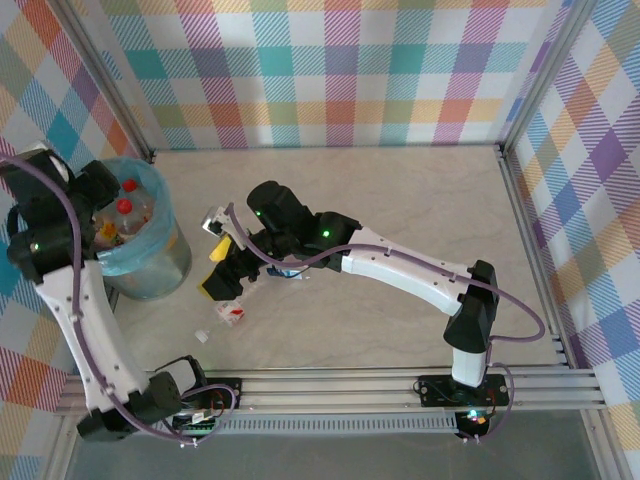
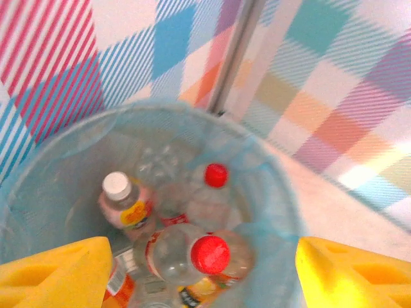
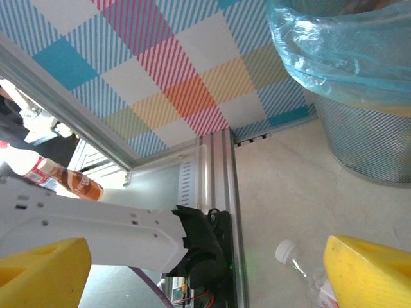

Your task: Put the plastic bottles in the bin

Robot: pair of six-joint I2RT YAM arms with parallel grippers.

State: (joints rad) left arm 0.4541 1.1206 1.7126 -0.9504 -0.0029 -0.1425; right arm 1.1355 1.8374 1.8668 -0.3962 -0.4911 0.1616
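The grey bin [image 1: 150, 262], lined with a teal-blue bag, stands at the left of the table and holds several plastic bottles. My left gripper [image 2: 202, 276] hangs open over the bin's mouth [image 2: 276, 192]. Its yellow fingers [image 2: 54, 273] stand wide apart and touch nothing. Below them lie a clear red-capped bottle [image 2: 210, 253], another red-capped one [image 2: 215, 176] and a white-capped pinkish one [image 2: 122, 199]. My right gripper [image 1: 214, 270] is open, high over the table just right of the bin. A clear bottle with a white cap [image 3: 287, 251] lies on the table beside its right finger [image 3: 369, 273], and it is the bottle [image 1: 230, 313] near the front.
The bin's mesh wall [image 3: 366, 141] rises close to my right gripper. The left arm's base [image 3: 205, 247] and the aluminium front rail [image 1: 330, 385] lie just beyond the loose bottle. Checked walls close off the left, back and right sides.
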